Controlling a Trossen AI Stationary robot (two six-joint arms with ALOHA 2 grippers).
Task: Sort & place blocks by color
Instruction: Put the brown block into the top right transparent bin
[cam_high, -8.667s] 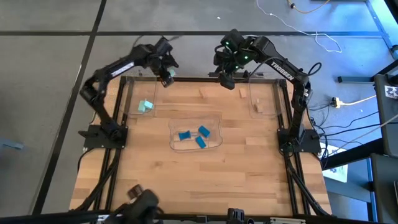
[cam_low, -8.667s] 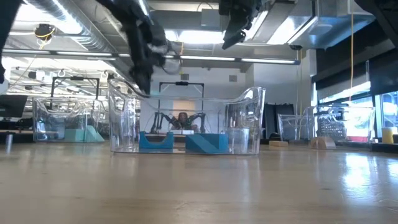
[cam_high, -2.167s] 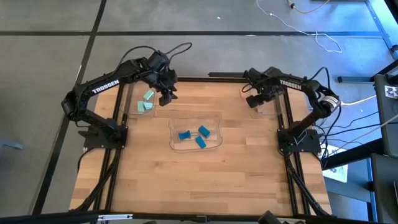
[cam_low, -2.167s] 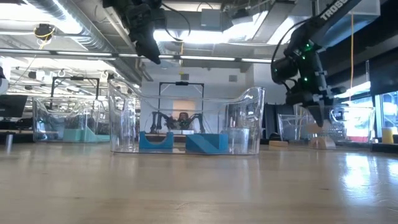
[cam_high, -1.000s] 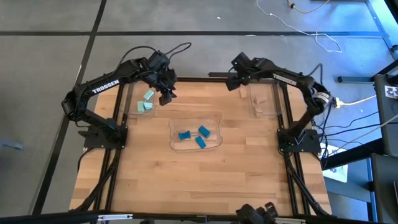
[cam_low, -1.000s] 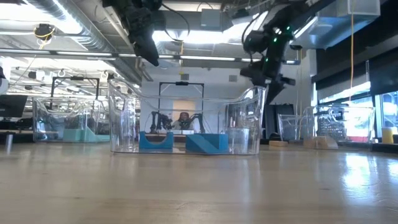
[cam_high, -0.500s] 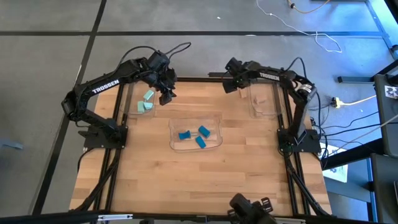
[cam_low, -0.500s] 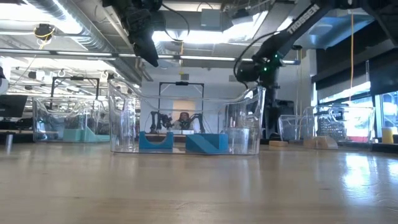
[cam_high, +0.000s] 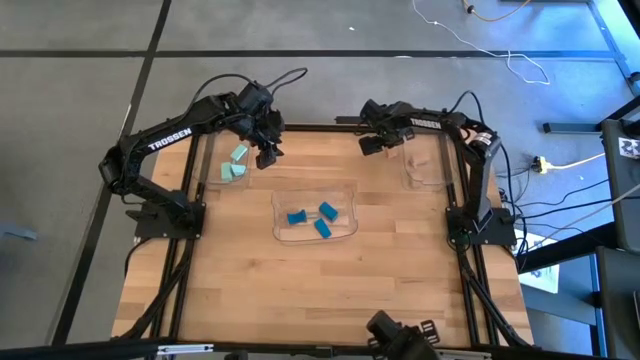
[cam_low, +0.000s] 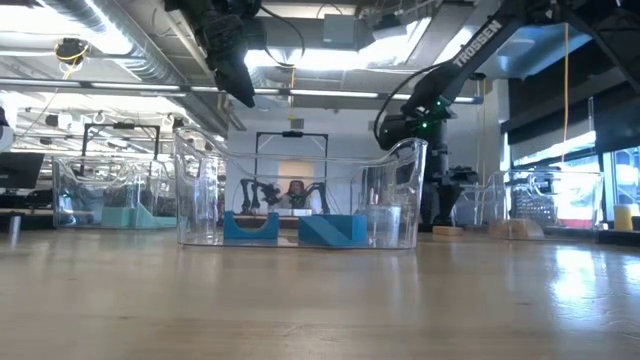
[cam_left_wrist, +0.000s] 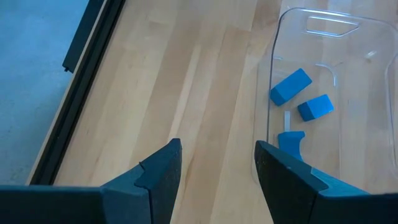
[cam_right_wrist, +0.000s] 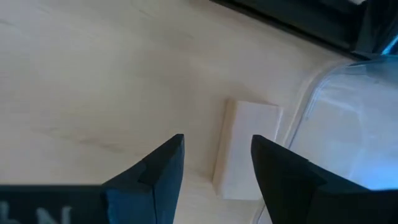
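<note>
A tan block (cam_right_wrist: 247, 148) lies flat on the bench (cam_high: 300, 270) at its far edge, just beside the right clear tray (cam_high: 424, 160). The right pincer (cam_right_wrist: 214, 163) hovers over it, fingers apart. 3 blue blocks (cam_high: 312, 217) sit in the middle tray (cam_high: 314, 212), 3 mint blocks (cam_high: 235, 163) in the left tray (cam_high: 222, 160). The left pincer (cam_left_wrist: 216, 158) hangs spread and empty beside that tray.
</note>
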